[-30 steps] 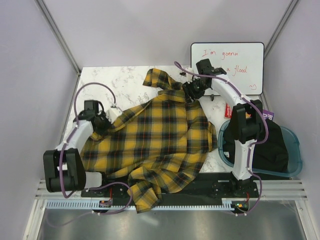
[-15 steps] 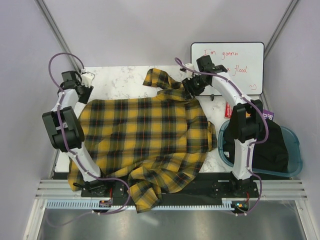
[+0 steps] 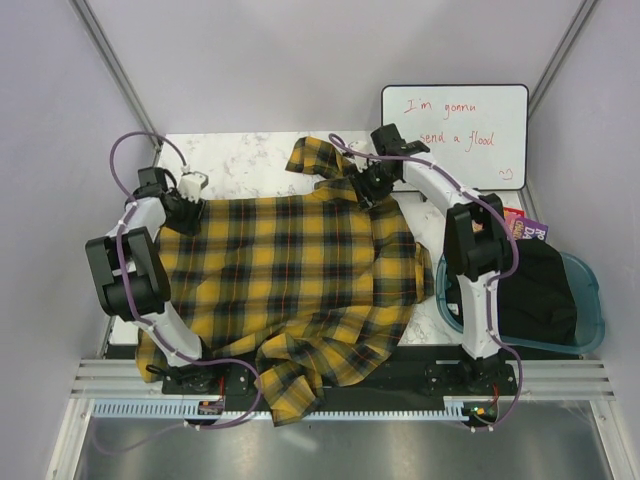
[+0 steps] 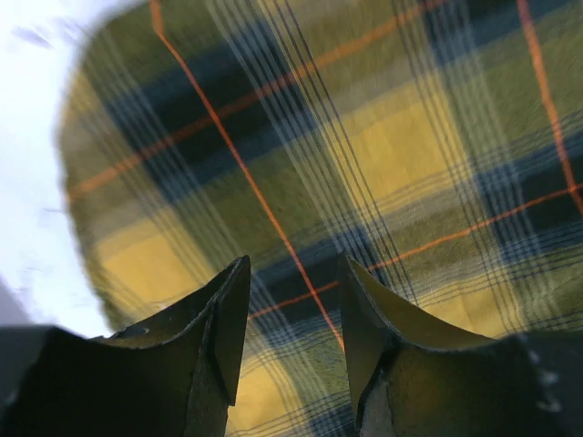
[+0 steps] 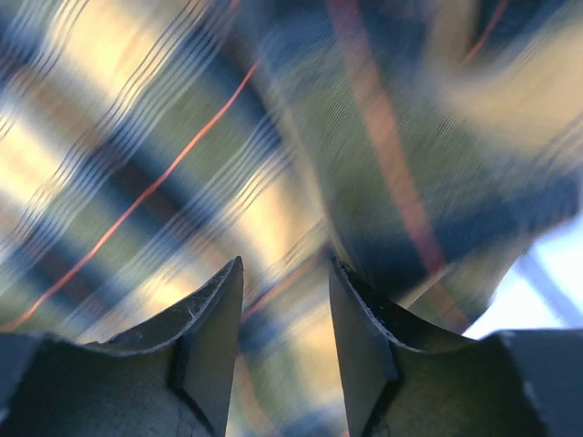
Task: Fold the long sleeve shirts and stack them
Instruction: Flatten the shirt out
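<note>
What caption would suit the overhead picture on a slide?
Left gripper and right gripper, both open, at the far edge of the spread plaid shirt.

Left arm (image 3: 128,275) folded, elbow high and well back of its gripper, forearm reaching far and inward. Left gripper (image 3: 186,208) points down, fingers (image 4: 219,319) apart with a clear gap between them. Right arm (image 3: 478,250) stretched far, forearm angling leftward out to its gripper. Right gripper (image 3: 372,186) tipped down, fingers (image 5: 205,328) apart, with a similar gap. Both wrists bent downward. Grippers well apart, roughly level with each other.
</note>
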`<state>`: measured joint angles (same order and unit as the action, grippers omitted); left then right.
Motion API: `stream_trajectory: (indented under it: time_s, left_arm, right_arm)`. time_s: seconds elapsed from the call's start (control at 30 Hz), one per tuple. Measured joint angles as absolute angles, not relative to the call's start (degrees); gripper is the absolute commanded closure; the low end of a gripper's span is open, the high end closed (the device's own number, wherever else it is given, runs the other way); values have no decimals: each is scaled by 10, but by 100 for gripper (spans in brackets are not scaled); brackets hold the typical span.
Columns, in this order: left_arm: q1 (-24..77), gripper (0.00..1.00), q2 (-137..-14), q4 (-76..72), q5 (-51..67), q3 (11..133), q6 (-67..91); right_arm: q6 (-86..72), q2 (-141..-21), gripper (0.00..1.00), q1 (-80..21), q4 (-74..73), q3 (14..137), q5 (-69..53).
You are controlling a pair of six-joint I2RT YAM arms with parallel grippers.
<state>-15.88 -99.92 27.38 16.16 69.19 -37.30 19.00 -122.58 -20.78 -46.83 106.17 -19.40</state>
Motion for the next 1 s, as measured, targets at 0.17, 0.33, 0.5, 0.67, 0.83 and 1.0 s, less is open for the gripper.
stream_trajectory:
  time_s: [0.17, 0.33, 0.5, 0.67, 0.83, 1.0]
  left_arm:
    - [-171, 50, -1038, 288, 151, 675, -373]
    - [-180, 48, -1058, 295, 143, 680, -373]
    - [-183, 32, -1063, 324, 159, 727, -373]
    - [-184, 25, -1063, 343, 203, 796, -375]
    - [-184, 22, -1076, 354, 229, 853, -375]
    - [-184, 21, -1106, 366, 232, 883, -382]
  right_arm:
    - [186, -1320, 41, -209, -452, 1187, -163]
    - [185, -1402, 30, -222, -424, 1339, -125]
    - [170, -1393, 25, -236, -336, 1314, -104]
    - [149, -1315, 20, -230, -301, 1197, -107]
    - [139, -1249, 17, -198, -284, 1158, -117]
    - [137, -1247, 19, -166, -270, 1170, -148]
